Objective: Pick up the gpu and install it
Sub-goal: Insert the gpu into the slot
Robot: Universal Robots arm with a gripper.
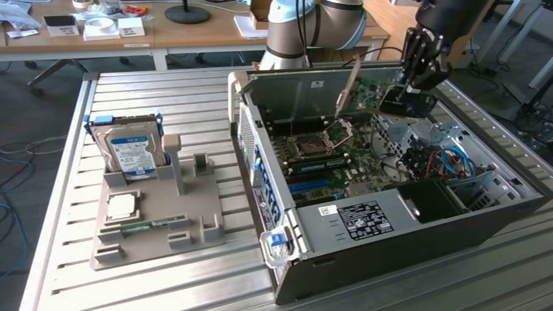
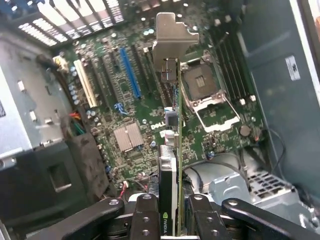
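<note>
The claw (image 1: pixel 406 97) is clamped on the gpu (image 1: pixel 363 91) and holds it in the air above the open computer case (image 1: pixel 389 220), which lies on its side on the half of the slatted metal worktop (image 1: pixel 173 97) toward the exterior view's right. In the wrist view the claw (image 2: pixel 172 222) has one finger (image 2: pixel 145 215) on each face of the gpu (image 2: pixel 172 150). The card is seen there edge-on, and its silver end bracket (image 2: pixel 172 40) points away from the claw. Under the card is the green motherboard (image 2: pixel 130 115), with the open CPU socket (image 2: pixel 202 82) to one side of it and a blue slot (image 2: pixel 130 72) to the other. The card's edge is apart from the board and sits in no slot. Near the worktop's edge at the exterior view's left lies a grey holder tray (image 1: pixel 164 220). A hard drive (image 1: pixel 129 149) stands upright in it, and a processor chip (image 1: pixel 121 206) and a memory stick (image 1: pixel 142 225) lie flat in it.
</note>
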